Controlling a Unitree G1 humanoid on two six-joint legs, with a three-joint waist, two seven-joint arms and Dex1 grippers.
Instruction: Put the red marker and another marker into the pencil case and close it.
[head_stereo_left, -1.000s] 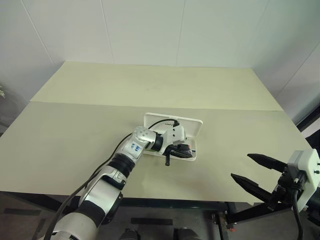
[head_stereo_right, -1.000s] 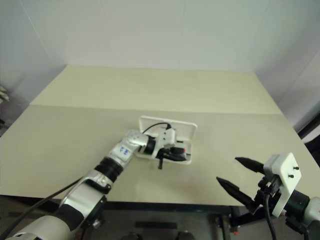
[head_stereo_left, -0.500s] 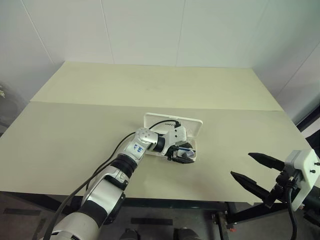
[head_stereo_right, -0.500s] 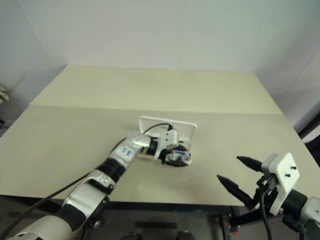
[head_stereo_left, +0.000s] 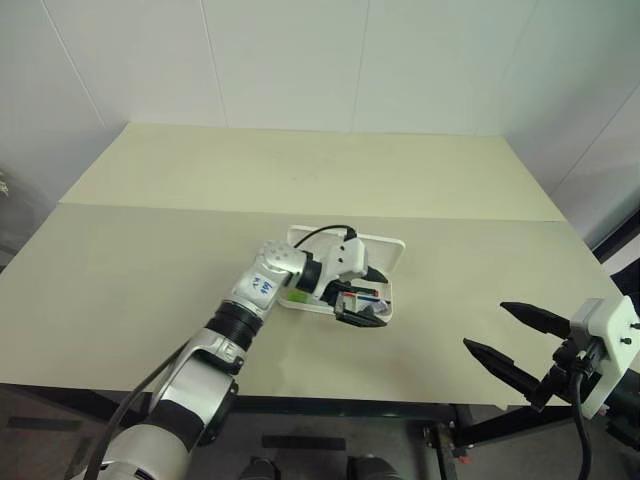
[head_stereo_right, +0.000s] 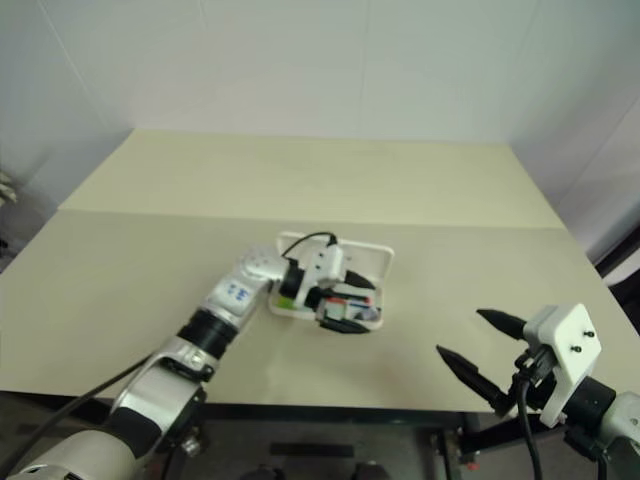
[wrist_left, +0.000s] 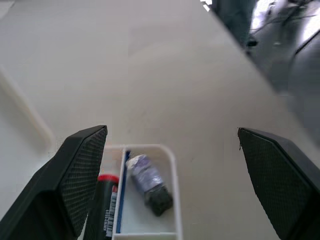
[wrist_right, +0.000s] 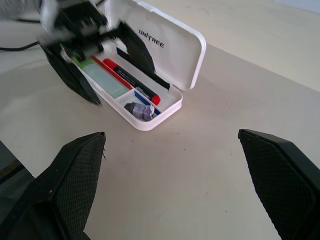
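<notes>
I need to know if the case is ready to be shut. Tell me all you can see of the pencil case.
The pencil case is a white, hard-looking, round-cornered box lying open on the table, its hinged lid tilted back with dark lettering inside. Its tray holds the red marker, a flat light-green item and a small crumpled grey object in an end compartment. The open left gripper hovers just above it.

Pencil case (wrist_right: 172, 47): glossy white hard plastic, smooth. Counter (head_stereo_left: 150, 260): matt beige, smooth. End effector fingers (wrist_left: 75, 175): matt black w/ fine grid texture.
</notes>
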